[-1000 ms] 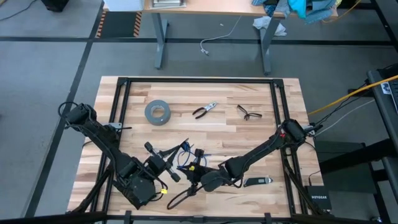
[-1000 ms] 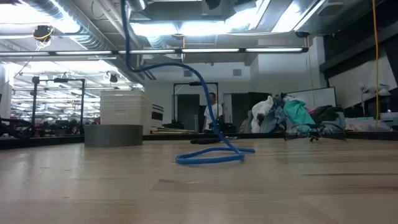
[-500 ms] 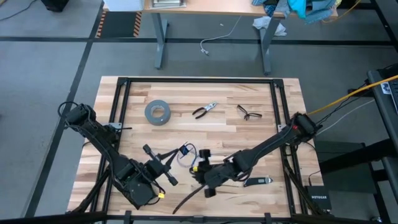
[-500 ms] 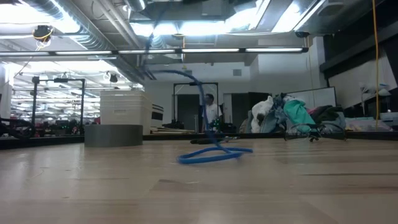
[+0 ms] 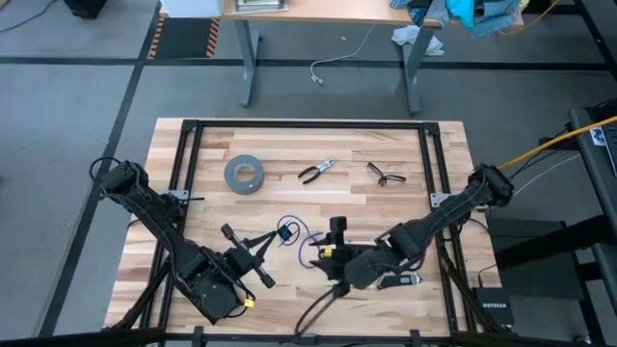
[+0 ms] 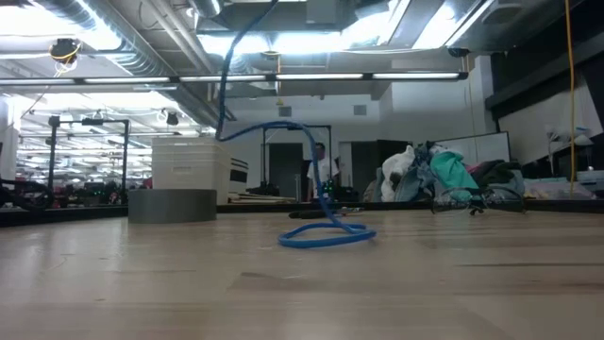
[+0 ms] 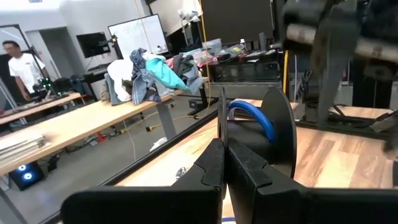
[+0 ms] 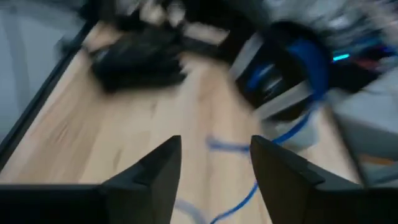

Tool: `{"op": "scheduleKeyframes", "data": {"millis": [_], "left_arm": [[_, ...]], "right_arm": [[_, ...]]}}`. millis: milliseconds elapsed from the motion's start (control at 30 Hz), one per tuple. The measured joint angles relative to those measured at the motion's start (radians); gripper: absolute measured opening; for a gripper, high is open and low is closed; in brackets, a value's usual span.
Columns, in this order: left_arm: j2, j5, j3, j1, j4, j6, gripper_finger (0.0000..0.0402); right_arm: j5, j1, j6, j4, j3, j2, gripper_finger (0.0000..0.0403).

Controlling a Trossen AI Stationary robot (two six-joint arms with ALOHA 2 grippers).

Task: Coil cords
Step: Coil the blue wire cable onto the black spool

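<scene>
The left gripper (image 5: pixel 281 231) is clamped on the black spool of blue cord (image 5: pixel 307 246). Just beside it, the right gripper (image 5: pixel 335 231) stands spread, nothing between its fingers (image 8: pixel 155 171).

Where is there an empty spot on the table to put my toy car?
Bare wood lies along the far edge of the table, beyond the tape roll, pliers and glasses. The near middle is crowded: the left gripper pinches the black spool of blue cord, and the open right gripper sits beside it.
</scene>
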Motion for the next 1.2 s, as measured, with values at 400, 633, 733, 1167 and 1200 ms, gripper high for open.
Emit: {"op": "scheduleKeyframes", "data": {"millis": [400,633,733,1167,1200], "left_arm": [[-0.001,0.000,0.000,0.021,-0.004,-0.131,0.0000],[-0.001,0.000,0.000,0.023,-0.006,-0.157,0.0000],[-0.001,0.000,0.000,0.024,-0.005,-0.160,0.0000],[-0.001,0.000,0.000,0.024,-0.005,-0.176,0.0000],[-0.001,0.000,0.000,0.024,-0.005,-0.177,0.0000]], "right_arm": [[0.263,0.003,-0.050,0.279,-0.029,0.128,0.0131],[0.326,0.003,-0.099,0.362,-0.028,0.137,0.0132],[0.326,0.003,-0.119,0.393,-0.028,0.137,0.0132],[0.290,-0.019,-0.135,0.420,-0.028,0.140,0.0133],[0.288,-0.022,-0.133,0.420,-0.028,0.141,0.0133]]}}
